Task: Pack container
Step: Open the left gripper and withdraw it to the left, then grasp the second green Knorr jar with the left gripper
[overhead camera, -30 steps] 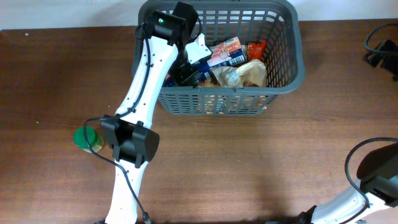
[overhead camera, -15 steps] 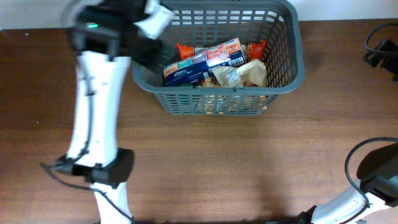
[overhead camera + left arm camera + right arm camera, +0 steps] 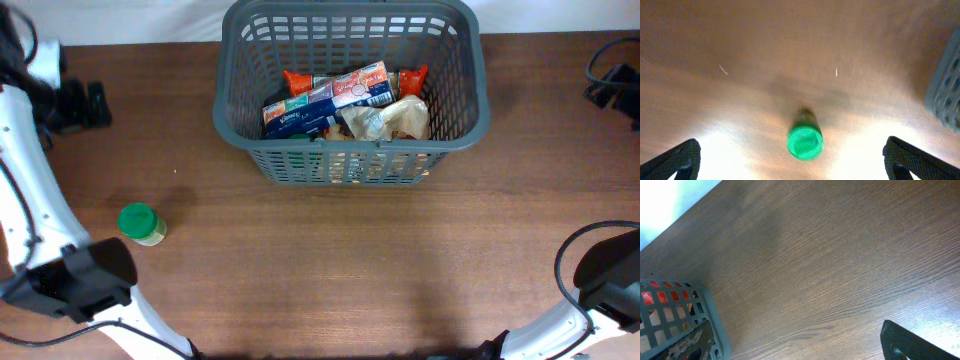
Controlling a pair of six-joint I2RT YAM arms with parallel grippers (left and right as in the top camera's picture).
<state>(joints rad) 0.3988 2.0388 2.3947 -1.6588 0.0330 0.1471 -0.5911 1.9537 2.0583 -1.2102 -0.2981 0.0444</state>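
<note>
The container, a dark grey lattice basket [image 3: 345, 165], stands at the table's far centre. It holds blue packets [image 3: 298, 114], a red-and-white packet [image 3: 362, 85], a clear bag [image 3: 395, 118] and orange items. My left gripper [image 3: 88, 104] is open and empty at the far left, well clear of the basket. In the left wrist view [image 3: 797, 169] its fingers stand wide apart with a green-lidded jar [image 3: 805, 142] on the table below them; the basket's edge [image 3: 946, 95] shows at right. My right gripper [image 3: 612, 84] is open and empty at the far right; its view shows the basket's corner [image 3: 710, 325].
The green-lidded jar [image 3: 141, 223] stands upright on the brown wooden table [image 3: 400, 260], left of centre and in front of the left gripper. The right arm's base and cable [image 3: 600, 270] occupy the near right corner.
My left arm has lifted out of the basket and swung to the far left. The blue packets it was covering now show lying in the basket. The right arm has not moved.
</note>
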